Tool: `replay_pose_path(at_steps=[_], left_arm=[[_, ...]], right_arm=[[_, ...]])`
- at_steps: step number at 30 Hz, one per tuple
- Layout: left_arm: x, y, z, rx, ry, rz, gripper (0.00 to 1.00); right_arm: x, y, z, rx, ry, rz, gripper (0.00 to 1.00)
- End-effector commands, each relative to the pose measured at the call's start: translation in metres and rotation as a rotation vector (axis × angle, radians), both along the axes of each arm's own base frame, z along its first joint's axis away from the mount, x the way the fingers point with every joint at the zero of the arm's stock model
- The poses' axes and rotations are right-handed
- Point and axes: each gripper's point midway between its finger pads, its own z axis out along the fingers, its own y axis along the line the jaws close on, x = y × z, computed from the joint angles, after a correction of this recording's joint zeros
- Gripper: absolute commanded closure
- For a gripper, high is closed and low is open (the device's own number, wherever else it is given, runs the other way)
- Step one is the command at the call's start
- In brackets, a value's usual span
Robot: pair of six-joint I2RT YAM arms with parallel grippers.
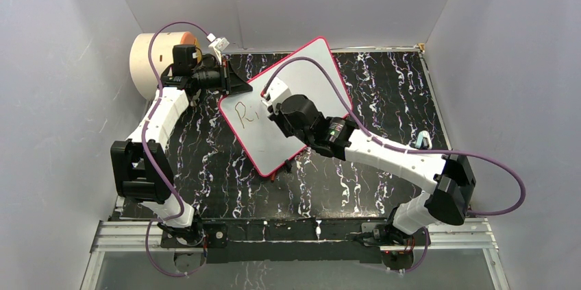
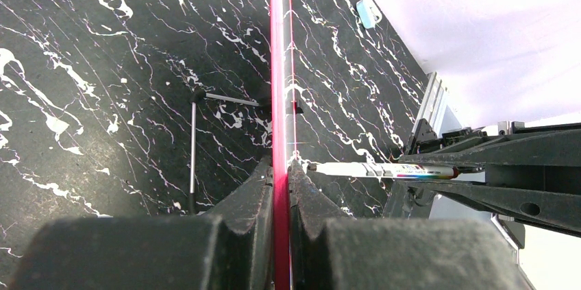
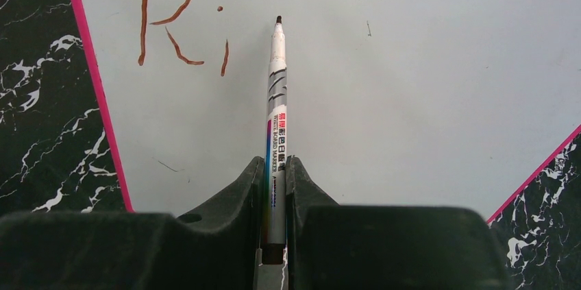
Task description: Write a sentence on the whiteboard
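1. The left fingers (image 2: 255,194) are pinched shut on the pink-red rim of the large white rectangular whiteboard (image 1: 305,74), likely steadying it over the black marbled surface (image 1: 390,91) for writing.
2. The right fingers (image 3: 241,190) clamp a slim white marker (image 3: 277,91), its tip just right of "Ri", the start of the reddish-brown sentence (image 3: 179,9).

plain grey walls (image 1: 274,2) enclose a black white-veined tabletop (image 1: 390,77).

Right arm (image 1: 390,153) hides part of the whiteboard (image 1: 301,79)

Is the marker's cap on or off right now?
Off: the marker held in the right hand shows its bare dark tip.
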Motion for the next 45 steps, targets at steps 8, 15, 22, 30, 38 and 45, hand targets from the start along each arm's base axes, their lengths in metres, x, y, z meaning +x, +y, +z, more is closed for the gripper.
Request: replay_pose_path(at_steps=[8,15,22,30,38,45], left_arm=[[-0.021,-0.006,-0.016,0.019,0.069,-0.037,1.00],[-0.021,-0.006,-0.017,0.019,0.071,-0.037,1.00],[-0.022,-0.007,-0.017,0.018,0.071,-0.039,1.00],[-0.022,-0.007,-0.016,0.016,0.069,-0.041,1.00],[-0.022,-0.007,-0.015,0.015,0.067,-0.041,1.00],[-0.022,-0.007,-0.015,0.015,0.069,-0.042,1.00]], right_arm=[[0.011,0.006,0.016,0.063,-0.042,-0.008,1.00],[0.011,0.006,0.009,0.043,-0.025,-0.006,1.00],[0.013,0.007,0.006,0.039,-0.020,-0.010,1.00],[0.015,0.010,0.002,0.030,-0.014,-0.006,1.00],[0.016,0.015,0.005,0.042,-0.018,0.010,1.00],[0.014,0.021,0.008,0.054,-0.016,0.038,1.00]])
